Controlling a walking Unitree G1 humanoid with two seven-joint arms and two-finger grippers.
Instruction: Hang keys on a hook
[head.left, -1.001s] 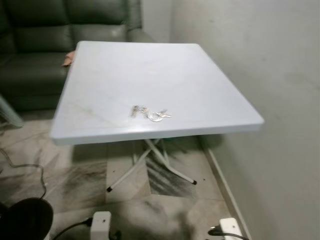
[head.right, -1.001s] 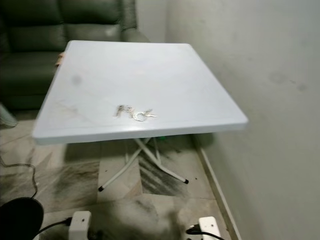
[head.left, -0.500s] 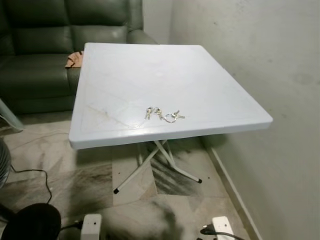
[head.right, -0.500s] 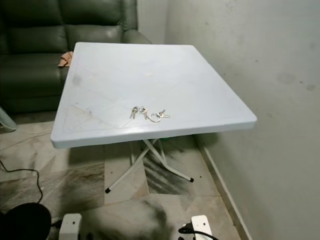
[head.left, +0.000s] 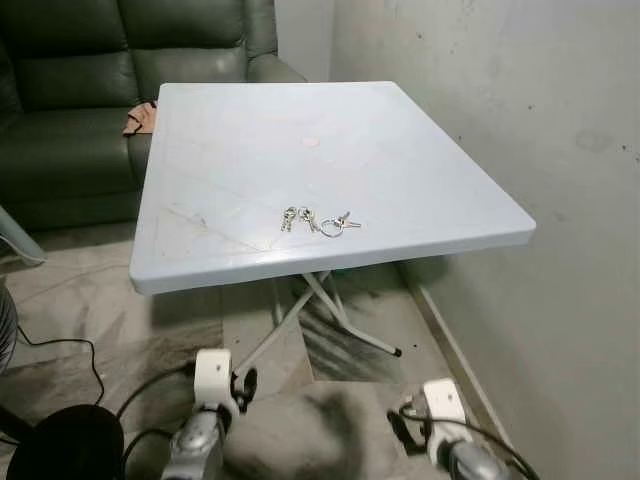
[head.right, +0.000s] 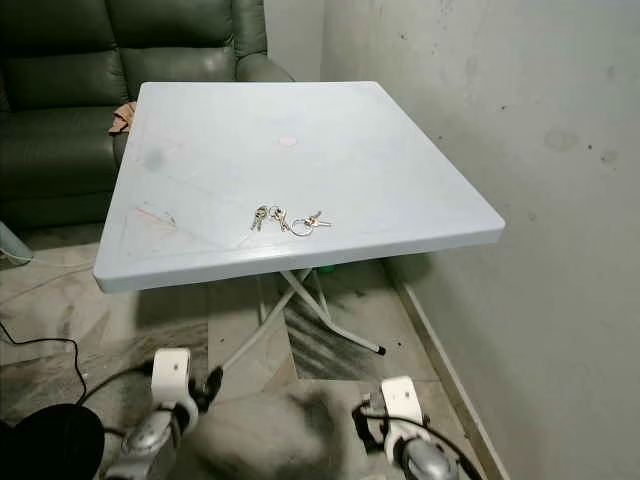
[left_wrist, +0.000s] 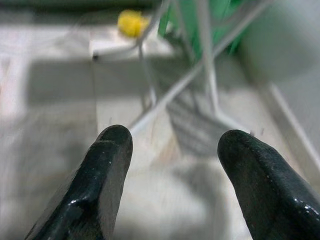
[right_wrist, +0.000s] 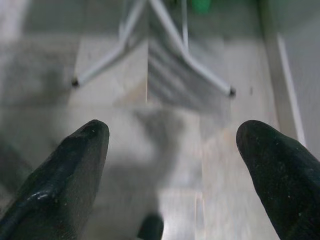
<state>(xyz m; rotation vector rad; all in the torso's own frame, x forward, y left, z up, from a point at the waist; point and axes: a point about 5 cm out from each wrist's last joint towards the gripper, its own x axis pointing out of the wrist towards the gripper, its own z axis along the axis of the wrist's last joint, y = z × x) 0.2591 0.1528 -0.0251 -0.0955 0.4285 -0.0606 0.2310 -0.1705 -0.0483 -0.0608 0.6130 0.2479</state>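
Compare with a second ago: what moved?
Both arms have come up into the head views, left gripper and right gripper open over the floor, holding nothing. The camera shifted too. The keys lie untouched near the front edge of the table.

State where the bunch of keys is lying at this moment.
In the left eye view the keys lie on the white table, near its front edge and about midway across, ahead of both grippers.

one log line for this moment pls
keys: on table, near front edge | left end effector: open, low, empty | right end effector: open, low, empty
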